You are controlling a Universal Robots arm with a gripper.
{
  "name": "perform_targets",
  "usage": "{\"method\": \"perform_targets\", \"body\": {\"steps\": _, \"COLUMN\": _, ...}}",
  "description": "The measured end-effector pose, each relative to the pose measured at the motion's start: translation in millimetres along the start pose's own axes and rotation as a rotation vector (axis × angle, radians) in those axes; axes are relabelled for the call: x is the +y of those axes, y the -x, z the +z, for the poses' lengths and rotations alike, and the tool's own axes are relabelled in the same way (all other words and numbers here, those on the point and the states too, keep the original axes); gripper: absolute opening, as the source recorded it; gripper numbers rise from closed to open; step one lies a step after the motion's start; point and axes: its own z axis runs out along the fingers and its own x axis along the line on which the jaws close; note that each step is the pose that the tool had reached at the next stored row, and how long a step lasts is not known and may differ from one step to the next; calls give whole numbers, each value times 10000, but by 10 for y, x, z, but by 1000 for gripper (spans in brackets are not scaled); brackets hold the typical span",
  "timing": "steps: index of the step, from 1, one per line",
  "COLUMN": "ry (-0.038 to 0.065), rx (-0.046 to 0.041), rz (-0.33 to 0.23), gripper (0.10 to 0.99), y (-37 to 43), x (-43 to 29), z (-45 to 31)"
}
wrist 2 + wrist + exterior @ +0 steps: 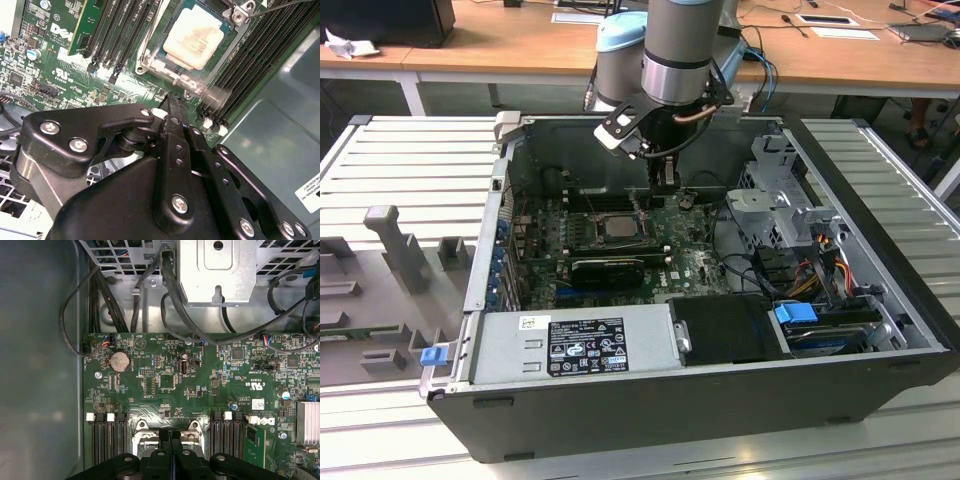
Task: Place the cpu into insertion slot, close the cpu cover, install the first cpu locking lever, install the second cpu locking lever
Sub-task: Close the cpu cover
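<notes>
The gripper (pixel 172 99), its fingers pressed together with nothing between them, hangs just beside the insertion slot (pixel 148 65), where the cpu (pixel 194 36) lies

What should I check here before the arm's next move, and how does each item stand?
1. Cpu seated flat: ok.
2. Cover down around the cpu: ok, as far as the second wrist view shows.
3. Levers latched: cannot tell.
4. Hand shut, holding nothing: ok.
5. Hand tip beside the cover's edge, off the memory slots: ok.
</notes>
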Motion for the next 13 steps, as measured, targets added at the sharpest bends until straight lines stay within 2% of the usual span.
{"method": "perform_targets", "body": {"steps": 13, "ry": 2, "rx": 3, "rz": -1, "gripper": 106, "y": 3, "x": -75, "z": 17}}
